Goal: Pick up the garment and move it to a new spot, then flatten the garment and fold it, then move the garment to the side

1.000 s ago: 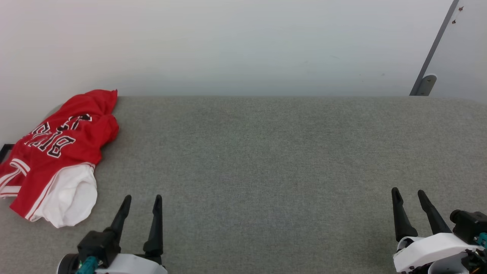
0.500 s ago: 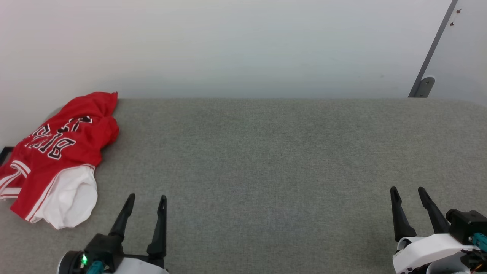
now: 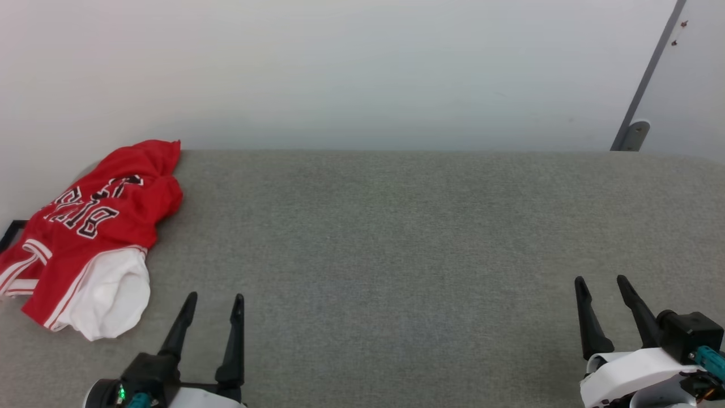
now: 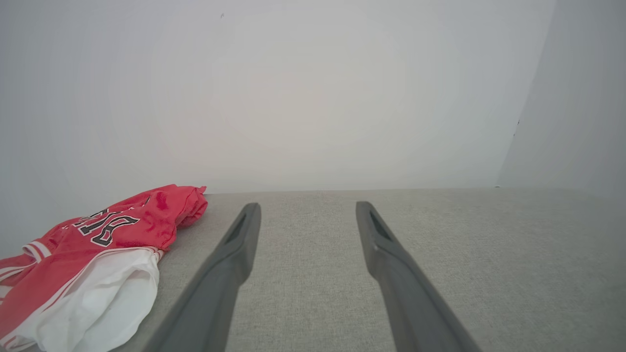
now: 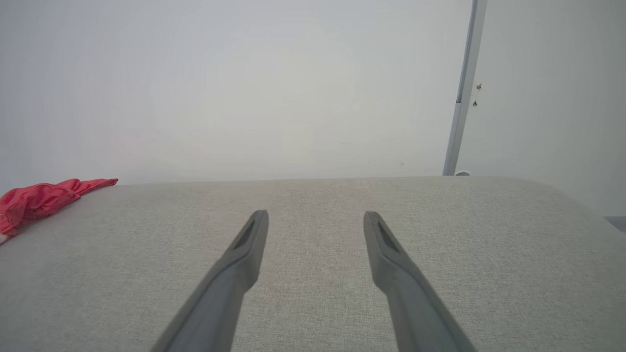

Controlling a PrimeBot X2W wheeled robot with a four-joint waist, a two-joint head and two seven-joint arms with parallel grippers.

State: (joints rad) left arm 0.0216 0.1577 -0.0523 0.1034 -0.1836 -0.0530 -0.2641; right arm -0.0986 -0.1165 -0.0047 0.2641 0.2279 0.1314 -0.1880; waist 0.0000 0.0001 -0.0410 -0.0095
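Your shirt (image 3: 93, 226) lies crumpled at the pad's (image 3: 396, 255) left edge, by the wall, lettering up, white sleeve toward you. Your left gripper (image 3: 216, 296) sits near it, not touching, jaws spread. Your right gripper (image 3: 600, 279) sits well apart at the right, jaws spread, holding nothing.
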